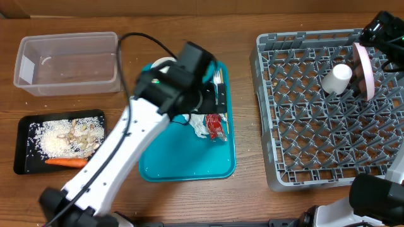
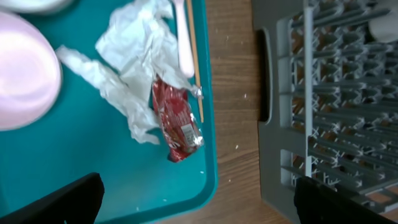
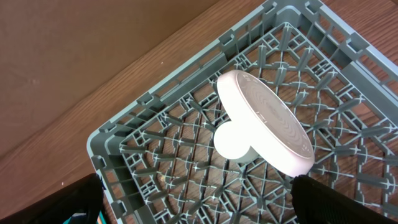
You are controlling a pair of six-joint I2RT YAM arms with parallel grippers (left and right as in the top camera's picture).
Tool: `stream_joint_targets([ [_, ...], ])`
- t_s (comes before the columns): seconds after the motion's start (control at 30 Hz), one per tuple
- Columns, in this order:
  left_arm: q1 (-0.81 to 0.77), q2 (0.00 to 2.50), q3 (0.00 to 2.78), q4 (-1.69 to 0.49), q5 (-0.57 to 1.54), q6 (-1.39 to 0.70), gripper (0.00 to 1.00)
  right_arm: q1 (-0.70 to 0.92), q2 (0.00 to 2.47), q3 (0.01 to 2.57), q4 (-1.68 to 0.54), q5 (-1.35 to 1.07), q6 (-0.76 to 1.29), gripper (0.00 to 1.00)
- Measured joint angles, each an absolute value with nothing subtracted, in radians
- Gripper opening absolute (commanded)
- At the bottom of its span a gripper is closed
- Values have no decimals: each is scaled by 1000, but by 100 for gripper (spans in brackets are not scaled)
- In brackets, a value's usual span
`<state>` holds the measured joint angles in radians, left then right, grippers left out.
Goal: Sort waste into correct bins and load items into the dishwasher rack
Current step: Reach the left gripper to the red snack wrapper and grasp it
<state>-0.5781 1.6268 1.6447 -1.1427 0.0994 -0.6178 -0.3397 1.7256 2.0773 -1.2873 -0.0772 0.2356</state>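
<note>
My left gripper (image 1: 218, 98) (image 2: 199, 205) hangs open and empty over the teal tray (image 1: 189, 164) (image 2: 93, 162). Below it lie a crumpled white napkin (image 2: 134, 68) (image 1: 199, 124), a red wrapper (image 2: 177, 118) (image 1: 216, 126), the white fork (image 2: 182, 37) (image 1: 218, 77), a thin wooden stick (image 2: 194, 62) and a pink bowl (image 2: 25, 71). The grey dishwasher rack (image 1: 328, 107) (image 3: 174, 155) holds a plate (image 1: 364, 69) (image 3: 264, 121) on edge and a cup (image 1: 336, 79) (image 3: 231, 140). My right gripper (image 1: 385, 31) (image 3: 205, 205) is open and empty above the rack's far right.
The clear tub (image 1: 66, 63) stands at the far left with no waste in it. The black tray (image 1: 60, 142) in front of it holds rice, beige scraps and an orange carrot (image 1: 66, 162). Another bowl (image 1: 164, 62) sits at the teal tray's far end, partly under my left arm.
</note>
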Motion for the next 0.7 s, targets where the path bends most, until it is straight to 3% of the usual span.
stream_joint_targets([
  [0.4, -635, 1964, 1644, -1143, 83, -883, 100, -340, 1726, 2077, -1287, -77, 236, 100],
  [0.7, -649, 2026, 1644, -1149, 121, -946, 100, -340, 1726, 2077, -1287, -78, 236, 100],
])
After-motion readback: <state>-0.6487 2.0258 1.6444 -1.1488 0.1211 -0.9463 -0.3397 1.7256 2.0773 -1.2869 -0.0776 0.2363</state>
